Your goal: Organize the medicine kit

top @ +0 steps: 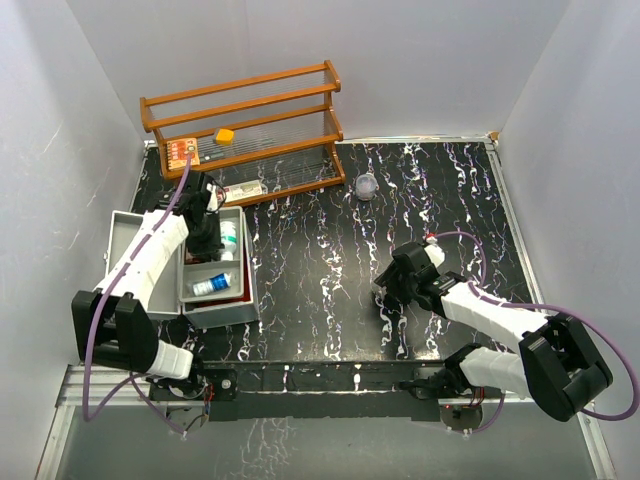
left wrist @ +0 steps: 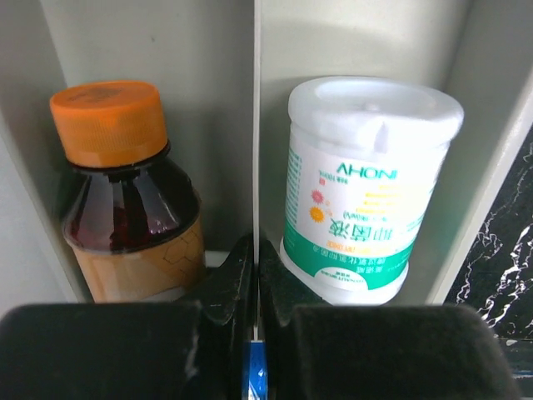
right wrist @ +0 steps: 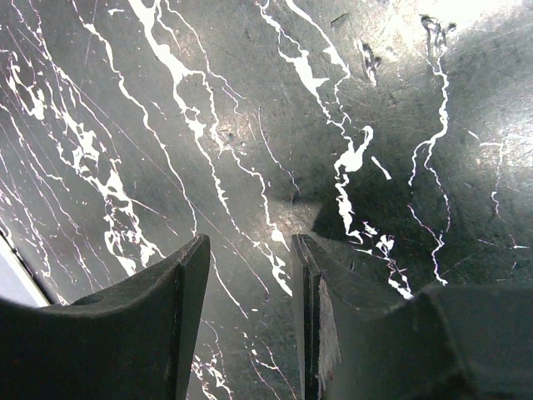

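Observation:
The medicine kit (top: 222,312) is a silver-grey case lying open at the table's left, with its lid (top: 128,255) swung out leftward. My left gripper (top: 208,240) (left wrist: 256,250) is shut on the thin centre divider (left wrist: 256,125) of the grey three-compartment tray (top: 243,232). A brown bottle with an orange cap (left wrist: 117,183) lies in one compartment. A white and green bottle (left wrist: 358,192) (top: 229,240) lies in another. A small blue-capped bottle (top: 212,285) rests in the tray's front compartment. My right gripper (top: 385,290) (right wrist: 250,250) hangs open just above the bare black marble table, holding nothing.
A brown wooden slatted rack (top: 245,110) stands at the back left, with an orange box (top: 180,150) and a small yellow item (top: 225,135) on it. A flat packet (top: 245,190) lies on the rack's bottom level. A small clear round object (top: 367,186) sits mid-table.

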